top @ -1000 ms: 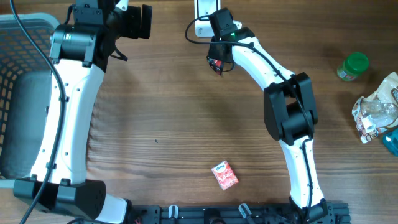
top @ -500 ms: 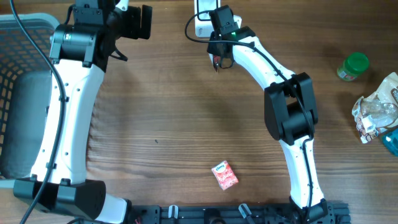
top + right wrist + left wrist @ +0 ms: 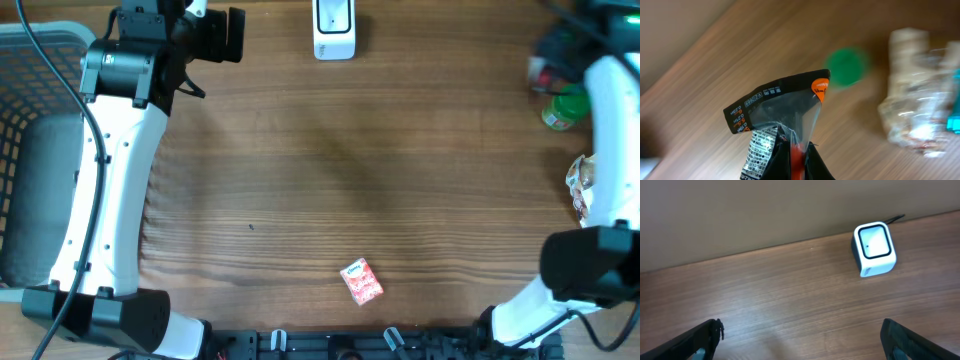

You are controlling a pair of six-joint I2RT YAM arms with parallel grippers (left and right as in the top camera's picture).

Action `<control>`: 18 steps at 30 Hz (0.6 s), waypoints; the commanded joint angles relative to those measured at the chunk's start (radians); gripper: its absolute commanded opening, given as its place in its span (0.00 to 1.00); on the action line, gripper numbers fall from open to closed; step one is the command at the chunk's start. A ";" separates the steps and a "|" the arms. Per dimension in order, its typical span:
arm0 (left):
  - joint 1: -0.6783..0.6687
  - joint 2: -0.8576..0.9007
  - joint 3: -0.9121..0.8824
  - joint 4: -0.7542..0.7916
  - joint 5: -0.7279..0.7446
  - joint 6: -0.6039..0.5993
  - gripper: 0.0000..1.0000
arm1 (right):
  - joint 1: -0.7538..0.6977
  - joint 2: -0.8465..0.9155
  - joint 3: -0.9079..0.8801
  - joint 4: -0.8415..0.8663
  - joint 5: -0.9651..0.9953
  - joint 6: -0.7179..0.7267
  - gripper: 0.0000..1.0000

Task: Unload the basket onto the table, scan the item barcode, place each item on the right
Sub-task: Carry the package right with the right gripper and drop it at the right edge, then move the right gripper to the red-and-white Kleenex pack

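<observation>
The black sachet hung pinched in your tightly closed right end effector near the green-lidded jar, well apart from the scanner. Your left end effector gaped empty. Squaring the sachet's print to the scanner window probably mattered most.

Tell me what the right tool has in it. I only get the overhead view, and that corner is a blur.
Observer: The right wrist view shows the right tool shut on a dark packet with an orange corner and white printed labels.
Operator: Check the left tool.
Observer: The left wrist view shows the left tool wide open with nothing in it.
Operator: Describe the scanner's front.
Observer: From the left wrist, the scanner shows a pale square window in a black frame, and a cable leaves behind it.
</observation>
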State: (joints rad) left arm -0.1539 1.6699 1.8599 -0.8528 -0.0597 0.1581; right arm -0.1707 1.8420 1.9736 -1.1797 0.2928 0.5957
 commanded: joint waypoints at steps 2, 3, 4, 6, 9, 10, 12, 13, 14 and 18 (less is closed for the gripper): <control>0.001 -0.003 0.006 0.018 0.089 -0.018 1.00 | -0.189 0.061 -0.179 0.113 0.027 -0.027 0.05; -0.001 -0.003 0.006 0.014 0.089 -0.018 1.00 | -0.229 0.069 -0.248 0.146 0.023 -0.027 0.05; -0.001 -0.003 0.006 0.013 0.089 -0.022 1.00 | -0.263 0.073 -0.311 0.179 0.024 -0.027 0.04; -0.001 -0.003 0.006 0.014 0.090 -0.045 1.00 | -0.336 0.073 -0.455 0.252 0.021 -0.027 0.05; -0.001 -0.003 0.006 0.014 0.090 -0.063 1.00 | -0.394 0.073 -0.599 0.345 0.004 -0.024 0.05; -0.001 -0.003 0.006 0.014 0.089 -0.062 1.00 | -0.407 0.073 -0.606 0.353 -0.022 -0.020 0.14; -0.001 -0.003 0.006 0.010 0.089 -0.062 1.00 | -0.422 0.055 -0.566 0.320 -0.040 -0.063 0.86; -0.001 -0.003 0.006 0.009 0.089 -0.062 1.00 | -0.424 0.045 -0.541 0.292 -0.040 -0.073 1.00; -0.002 -0.006 0.006 0.009 0.090 -0.063 1.00 | -0.425 0.030 -0.476 0.219 -0.040 -0.072 1.00; -0.005 -0.057 0.006 0.005 0.084 -0.062 1.00 | -0.383 -0.070 -0.182 -0.084 -0.099 -0.084 1.00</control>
State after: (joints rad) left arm -0.1551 1.6680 1.8599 -0.8452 0.0143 0.1131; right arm -0.5888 1.8801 1.6550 -1.1885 0.2539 0.5346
